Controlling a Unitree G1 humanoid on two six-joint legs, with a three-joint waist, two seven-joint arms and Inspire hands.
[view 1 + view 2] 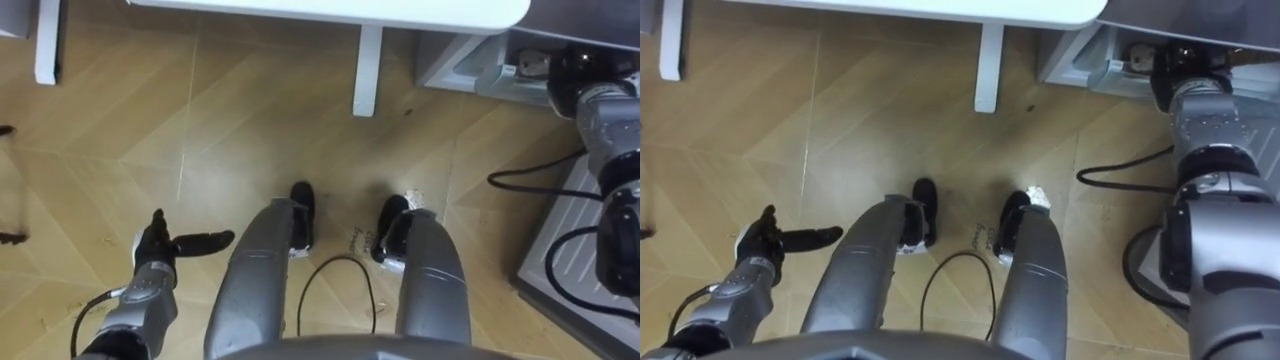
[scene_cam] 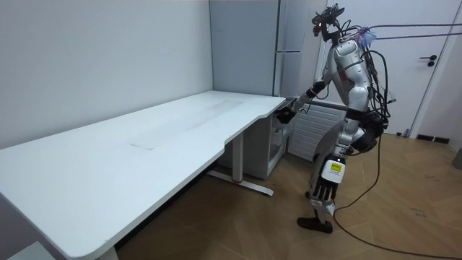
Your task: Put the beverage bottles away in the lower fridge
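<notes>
**Step in hand.** The robot stands at the end of the white surface (image 2: 144, 144), facing the tall grey fridge (image 2: 289, 43). The right arm reaches forward. The right hand (image 1: 578, 68) sits at the upper right of the eye view, inside the open grey compartment taken to be the lower fridge (image 1: 465, 62). Whether its fingers grip anything cannot be told. The left hand (image 1: 155, 255) hangs at the lower left, released, fingers straight, holding nothing. Where the drinks are cannot be told. Judgement: this is the loading step at the fridge, and loading is under way.

**Next move.** Check the right hand; if it grips anything, open it and let go inside the compartment. Then locate a drink.

**Clearances.**
- The surface's leg (image 1: 368, 70) stands just ahead of the feet, upper centre.
- The surface's corner lies close to the right forearm in the room view.
- A ribbed grey panel (image 1: 570, 245) lies just beside the right leg, lower right.
- Open wooden floor (image 1: 150, 130) extends to the left and behind; step back that way.
</notes>
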